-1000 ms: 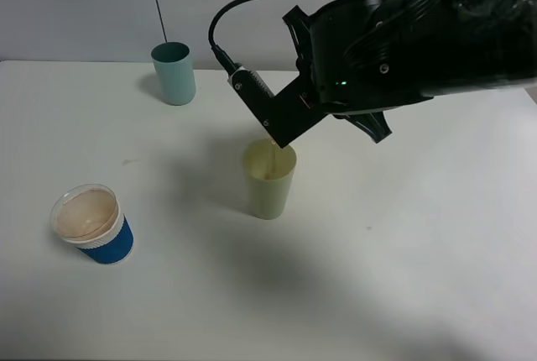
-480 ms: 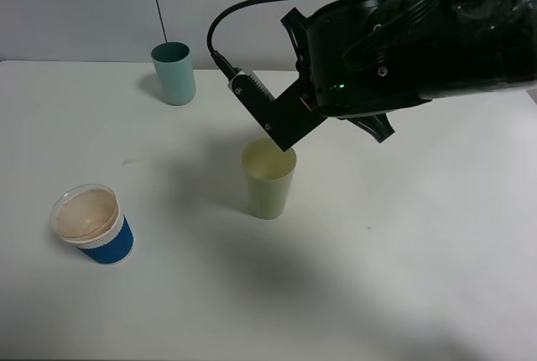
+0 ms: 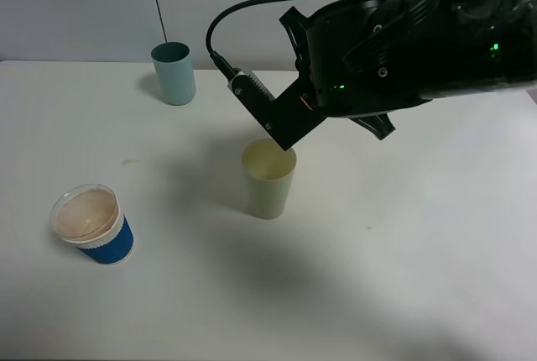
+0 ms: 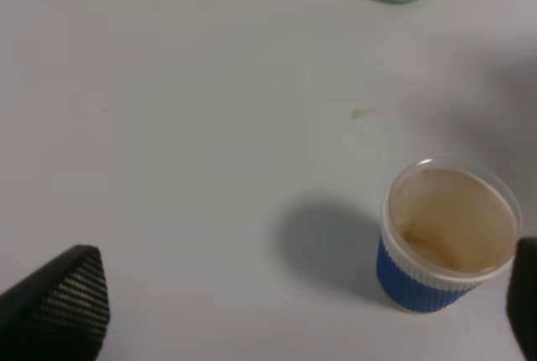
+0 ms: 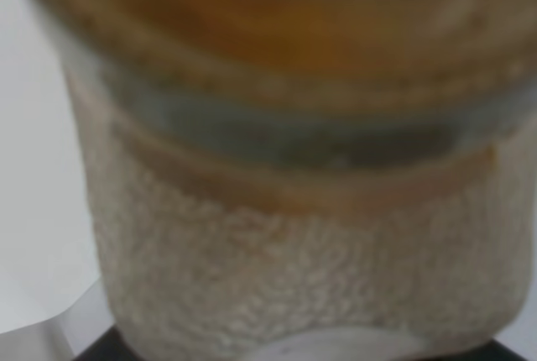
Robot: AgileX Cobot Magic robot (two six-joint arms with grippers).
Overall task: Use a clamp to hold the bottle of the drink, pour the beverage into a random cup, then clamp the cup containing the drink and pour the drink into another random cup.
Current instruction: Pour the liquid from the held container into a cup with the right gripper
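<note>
The bottle (image 5: 294,168), clamped in the right gripper (image 3: 284,130), is held above the yellow cup (image 3: 268,180) at the centre of the table (image 3: 436,277); the left gripper (image 4: 289,306) is spread empty. The cup is judged light and crushable, best taken mid-wall, gently.

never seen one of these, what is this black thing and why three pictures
It is a robot with two arms. The high camera looks down on a white table: the big black right arm hangs over a pale yellow cup, with a teal cup farther back and a blue-sleeved cup, brownish inside, at the left. The other two cameras ride on the wrists. The left one shows its open end effector and the blue-sleeved cup. The right one is a blurred close-up of the bottle of amber drink that arm holds.
</note>
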